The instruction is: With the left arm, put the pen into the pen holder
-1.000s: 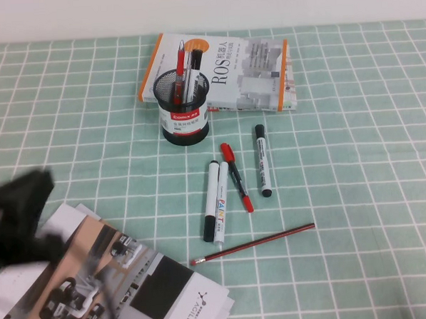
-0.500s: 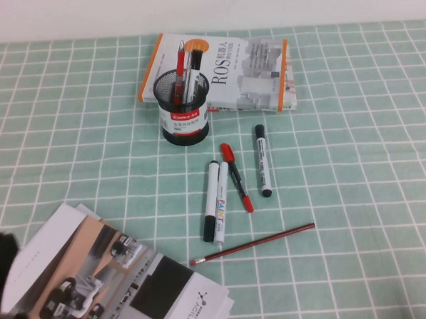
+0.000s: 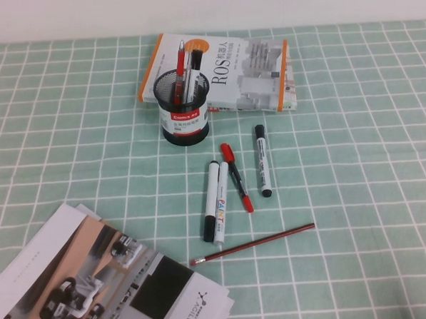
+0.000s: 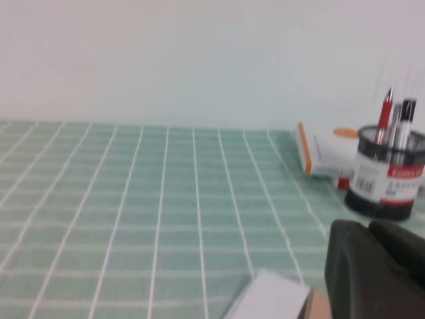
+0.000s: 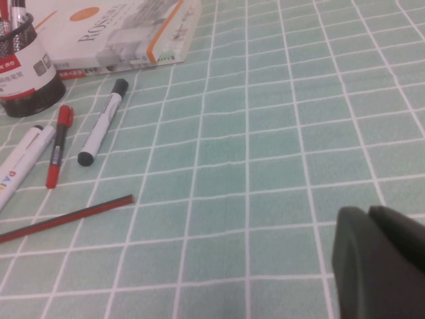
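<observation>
High overview, two low wrist views

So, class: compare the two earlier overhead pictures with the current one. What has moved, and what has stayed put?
The left arm has drawn back off the lower-left edge of the high view; the left gripper shows only in its own wrist view, the right gripper only in its own. The pen stands in the pen holder as before. The markers, pencil, book and magazine have not shifted.

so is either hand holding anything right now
Nothing is held. The pen already stands in the holder. The left hand and right hand show only at their wrist views' edges, off the table things.
</observation>
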`<state>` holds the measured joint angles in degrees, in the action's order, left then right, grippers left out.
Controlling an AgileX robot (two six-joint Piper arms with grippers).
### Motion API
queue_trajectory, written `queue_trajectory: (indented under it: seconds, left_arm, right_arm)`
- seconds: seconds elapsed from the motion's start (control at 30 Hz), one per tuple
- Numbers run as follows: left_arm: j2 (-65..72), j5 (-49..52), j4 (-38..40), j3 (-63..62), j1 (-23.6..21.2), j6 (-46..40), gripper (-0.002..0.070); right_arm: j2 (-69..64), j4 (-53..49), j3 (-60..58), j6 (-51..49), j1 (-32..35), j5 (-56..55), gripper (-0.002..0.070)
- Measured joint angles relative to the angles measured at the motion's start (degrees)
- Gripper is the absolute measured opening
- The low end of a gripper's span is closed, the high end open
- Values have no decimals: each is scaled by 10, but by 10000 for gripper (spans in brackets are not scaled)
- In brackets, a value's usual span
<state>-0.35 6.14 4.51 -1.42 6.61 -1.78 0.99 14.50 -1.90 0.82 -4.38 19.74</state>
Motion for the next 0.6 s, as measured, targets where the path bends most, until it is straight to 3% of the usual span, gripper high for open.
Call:
queue_trajectory:
  seconds: [0.23, 0.6]
  left_arm:
    - [-1, 20, 0, 28, 0, 0, 0]
    - [-1, 147, -12, 29, 0, 4, 0]
  right_arm:
    - [0, 0, 0, 0, 0, 0, -20]
    - [0, 0, 0, 0, 0, 0, -20]
